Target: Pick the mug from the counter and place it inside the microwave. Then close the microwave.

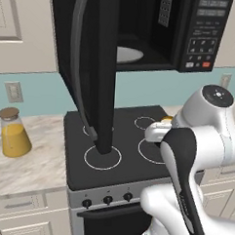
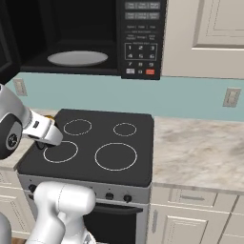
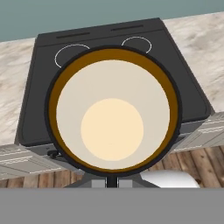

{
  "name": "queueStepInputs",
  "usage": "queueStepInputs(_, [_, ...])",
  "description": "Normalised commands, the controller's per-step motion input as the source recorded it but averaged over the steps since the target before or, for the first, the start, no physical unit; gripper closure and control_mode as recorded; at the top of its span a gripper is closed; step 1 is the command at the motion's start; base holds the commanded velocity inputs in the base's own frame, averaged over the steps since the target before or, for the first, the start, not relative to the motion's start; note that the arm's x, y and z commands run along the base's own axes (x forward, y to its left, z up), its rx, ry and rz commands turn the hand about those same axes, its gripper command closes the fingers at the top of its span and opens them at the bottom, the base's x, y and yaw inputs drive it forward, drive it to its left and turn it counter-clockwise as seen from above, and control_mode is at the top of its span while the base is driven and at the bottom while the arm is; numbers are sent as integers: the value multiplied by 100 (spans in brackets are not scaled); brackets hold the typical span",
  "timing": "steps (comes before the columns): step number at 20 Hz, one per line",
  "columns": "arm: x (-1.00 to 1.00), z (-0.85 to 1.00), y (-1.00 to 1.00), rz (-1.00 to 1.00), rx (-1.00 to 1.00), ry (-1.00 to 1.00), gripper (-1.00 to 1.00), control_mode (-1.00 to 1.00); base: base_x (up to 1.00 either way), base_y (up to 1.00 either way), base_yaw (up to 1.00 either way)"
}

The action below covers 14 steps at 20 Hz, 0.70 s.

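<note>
Black on the outside and pale yellowish within, the small short cylindrical mug (image 3: 113, 113) is held in the robot's two-finger gripper (image 3: 112, 181). In the hand view its round mouth opens just above the fingers, and the fingers are pressed together on the handle at the lower edge, so the mug is off the beige marble-patterned stone counter (image 2: 200, 152) and hangs in the air. I think it is held by the handle, upright, so that it can be set down flat on the white round plate (image 2: 77, 58).

Beyond the mug, far below the fingers, lies the black glass stovetop with white rings (image 3: 43, 78), and nearer the fingers' base a strip of brown wooden floor (image 3: 192, 164) — so the hand is raised in front of the stove, looking down.

Above the stovetop the large black box-shaped microwave (image 2: 140, 38) stands open; its door with the long vertical handle (image 1: 93, 64) is swung out toward the room, I suppose to leave the way free. Placing the mug and closing the door are not yet done.

On the counter to the side stands a cork-topped glass flask of orange liquid (image 1: 13, 133), well apart from the fingers. Behind are a pale blue-green wall (image 2: 143, 97) with white outlets and cream cabinets (image 2: 209, 33).
</note>
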Motion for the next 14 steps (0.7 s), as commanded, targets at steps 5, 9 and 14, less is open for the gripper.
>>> queueStepInputs(5, [0,0,0,0,0,0,100,100,10,0,0])
queueStepInputs(9, [0,0,0,0,0,0,100,100,1,0,0])
queueStepInputs(14, [0,0,0,0,0,0,100,100,0,0,0])
